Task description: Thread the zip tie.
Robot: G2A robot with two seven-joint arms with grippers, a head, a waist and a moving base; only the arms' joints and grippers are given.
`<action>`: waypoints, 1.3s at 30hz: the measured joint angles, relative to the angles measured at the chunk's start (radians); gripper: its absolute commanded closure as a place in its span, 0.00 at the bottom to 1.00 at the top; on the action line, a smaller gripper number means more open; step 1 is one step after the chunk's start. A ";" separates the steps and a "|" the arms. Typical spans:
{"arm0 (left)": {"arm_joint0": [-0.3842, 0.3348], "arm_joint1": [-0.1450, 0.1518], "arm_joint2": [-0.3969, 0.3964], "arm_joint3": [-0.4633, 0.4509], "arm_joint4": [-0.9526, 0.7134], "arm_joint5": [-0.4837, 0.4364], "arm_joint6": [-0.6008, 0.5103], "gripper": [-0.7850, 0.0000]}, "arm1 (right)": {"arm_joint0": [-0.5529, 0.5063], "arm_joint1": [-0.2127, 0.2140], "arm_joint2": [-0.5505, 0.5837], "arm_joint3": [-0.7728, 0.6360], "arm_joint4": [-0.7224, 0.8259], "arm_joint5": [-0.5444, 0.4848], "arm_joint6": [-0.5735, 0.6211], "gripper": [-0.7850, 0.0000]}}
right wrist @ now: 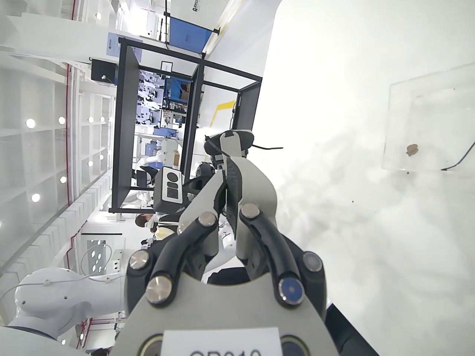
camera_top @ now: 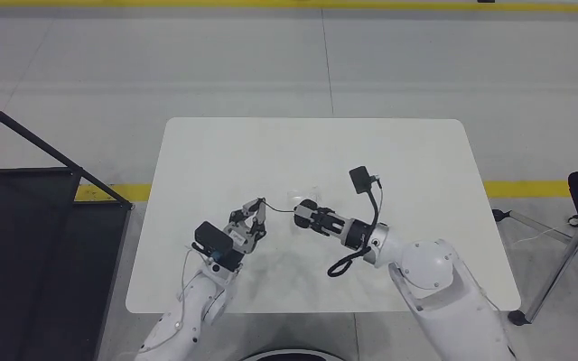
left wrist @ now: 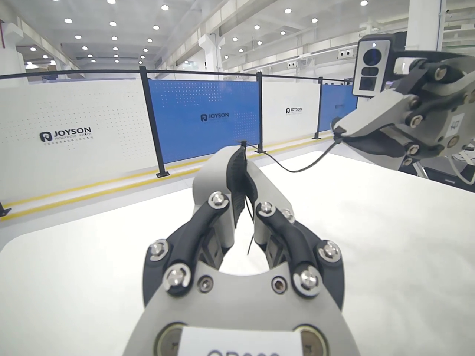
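Note:
A thin black zip tie hangs in the air between my two grippers above the white table. My left gripper is shut on one end. In the left wrist view the strap passes between its pads, a short tail hanging below, and the zip tie sags in a curve across to my right gripper. My right gripper is shut on the other end. In the right wrist view its own tips pinch the zip tie, with the left gripper just beyond.
A clear thin sheet with a small brown spot lies flat on the table just beyond the grippers, also faint in the top view. A black frame stands off the table's left side.

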 measured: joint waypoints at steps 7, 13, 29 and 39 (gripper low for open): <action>-0.001 -0.003 -0.002 0.001 -0.010 0.005 0.006 1.00 | 0.000 0.001 -0.003 -0.002 -0.015 0.008 0.004 0.72; 0.000 -0.005 -0.002 0.002 -0.007 0.004 0.009 1.00 | 0.001 0.001 -0.006 -0.004 -0.022 0.014 0.007 0.64; -0.010 -0.016 0.013 0.024 0.043 0.079 0.037 1.00 | -0.055 0.007 0.047 -0.039 0.049 -0.063 0.008 0.63; -0.016 -0.021 0.021 0.038 0.058 0.087 0.040 1.00 | -0.075 0.009 0.051 -0.049 0.057 -0.097 0.011 0.66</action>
